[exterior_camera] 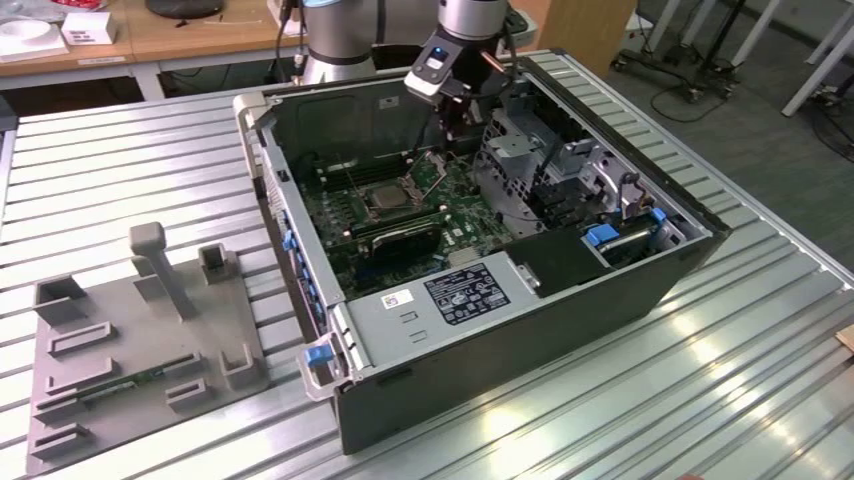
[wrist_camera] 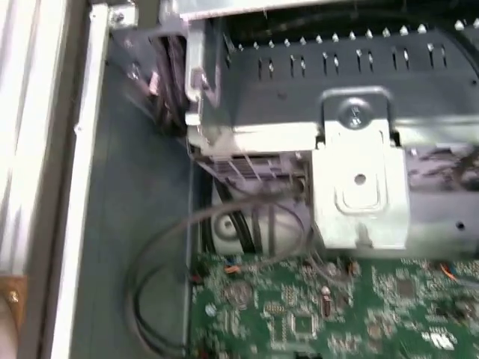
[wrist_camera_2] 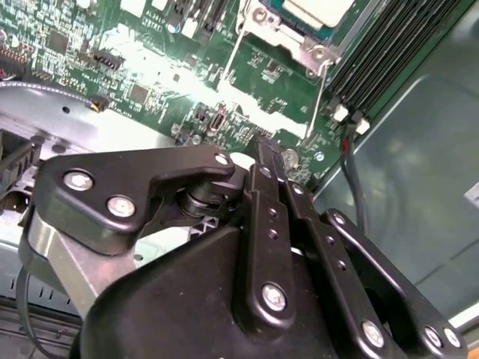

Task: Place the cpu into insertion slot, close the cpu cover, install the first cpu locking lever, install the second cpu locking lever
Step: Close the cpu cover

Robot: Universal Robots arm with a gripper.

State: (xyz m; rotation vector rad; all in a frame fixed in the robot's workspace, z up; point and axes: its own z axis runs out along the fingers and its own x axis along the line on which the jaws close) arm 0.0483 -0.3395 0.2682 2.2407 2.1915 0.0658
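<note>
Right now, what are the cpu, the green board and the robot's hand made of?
The cpu looks like metal: its top is a dull silver-grey. The board seems to be glossy green circuit-board laminate, dotted with tiny soldered parts. The hand is matte black, either metal or hard plastic, I can't tell which, and it is joined with shiny silver screws.
</note>
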